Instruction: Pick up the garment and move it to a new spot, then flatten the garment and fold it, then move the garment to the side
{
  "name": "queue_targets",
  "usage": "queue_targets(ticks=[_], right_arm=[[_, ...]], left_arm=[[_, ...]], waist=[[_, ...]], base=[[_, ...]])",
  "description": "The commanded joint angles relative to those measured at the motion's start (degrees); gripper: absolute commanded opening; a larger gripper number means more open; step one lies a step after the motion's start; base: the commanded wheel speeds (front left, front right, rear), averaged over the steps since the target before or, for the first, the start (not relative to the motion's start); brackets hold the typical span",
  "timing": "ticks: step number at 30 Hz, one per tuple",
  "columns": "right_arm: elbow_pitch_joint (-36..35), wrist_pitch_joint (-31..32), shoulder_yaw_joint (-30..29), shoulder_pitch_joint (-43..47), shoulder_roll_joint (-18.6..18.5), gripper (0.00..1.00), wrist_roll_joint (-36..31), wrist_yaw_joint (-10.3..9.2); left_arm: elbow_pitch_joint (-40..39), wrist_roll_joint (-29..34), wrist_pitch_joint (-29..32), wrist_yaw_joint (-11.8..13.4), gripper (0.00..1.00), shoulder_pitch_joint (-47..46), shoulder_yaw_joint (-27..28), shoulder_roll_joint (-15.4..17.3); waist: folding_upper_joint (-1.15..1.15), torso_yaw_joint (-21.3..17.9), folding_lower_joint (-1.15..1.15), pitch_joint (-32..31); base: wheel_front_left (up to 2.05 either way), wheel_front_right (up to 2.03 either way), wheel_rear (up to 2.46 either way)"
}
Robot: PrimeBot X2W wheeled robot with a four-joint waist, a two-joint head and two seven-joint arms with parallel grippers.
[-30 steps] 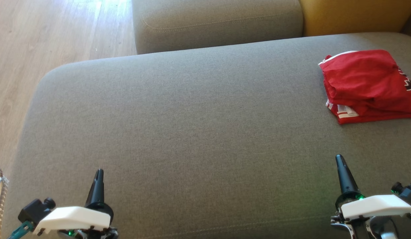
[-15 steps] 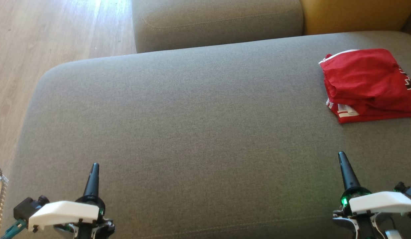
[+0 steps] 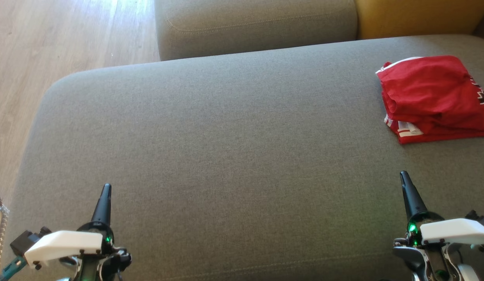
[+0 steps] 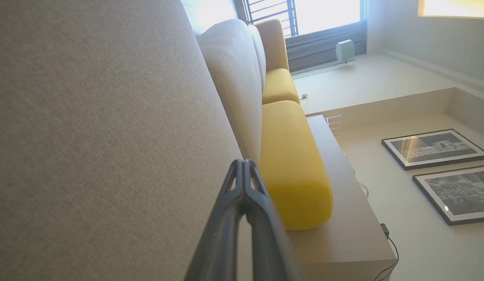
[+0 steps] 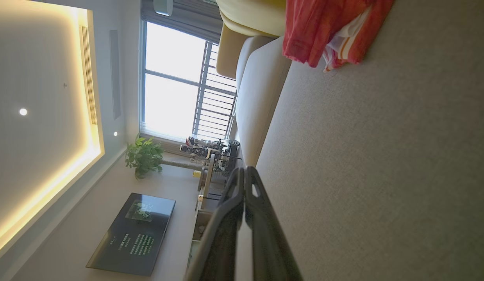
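We see a folded red garment [image 3: 431,93] on the grey sofa [image 3: 226,136] (far right), left gripper [image 3: 106,187], right gripper [image 3: 403,174], fingers pressed together, empty.

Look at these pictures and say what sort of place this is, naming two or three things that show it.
Probably a home living room: a grey sofa with yellow cushions, framed pictures, and a flat screen near a large window.
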Motion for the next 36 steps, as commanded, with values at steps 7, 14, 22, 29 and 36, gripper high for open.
queue_targets(ticks=[7, 14, 22, 29, 36], right_arm=[[-1.23, 1.68, 0.34, -3.88, -1.02, 0.00, 5.92, -0.01], [-0.82, 2.86, 0.03, -4.66, -1.01, 0.00, 10.58, -0.01], [-0.47, 3.91, -0.29, -5.31, -0.97, 0.00, 14.46, -0.01], [-0.46, 4.05, -0.46, -5.33, -0.85, 0.00, 14.32, -0.01], [-0.45, 4.16, -0.60, -5.34, -0.75, 0.00, 14.20, -0.01]], left_arm=[[-0.65, -6.12, 1.48, -1.40, 0.00, -4.62, 2.91, 0.90], [0.21, -11.03, 2.64, -2.16, 0.00, -5.79, 3.88, 0.87], [0.94, -15.12, 3.68, -2.80, 0.00, -6.77, 4.76, 0.79], [0.95, -14.97, 3.84, -2.80, 0.00, -6.78, 4.95, 0.65], [0.96, -14.84, 3.96, -2.80, 0.00, -6.79, 5.11, 0.54]], waist=[[0.00, -0.02, 0.00, 0.15], [0.00, -0.04, 0.00, 0.30], [0.00, -0.06, 0.00, 0.42], [0.00, -0.06, 0.00, 0.42], [0.00, -0.06, 0.00, 0.42]], base=[[0.00, 0.00, 0.00], [0.00, 0.00, 0.00], [0.00, 0.00, 0.00], [0.00, 0.00, 0.00], [0.00, 0.00, 0.00]])
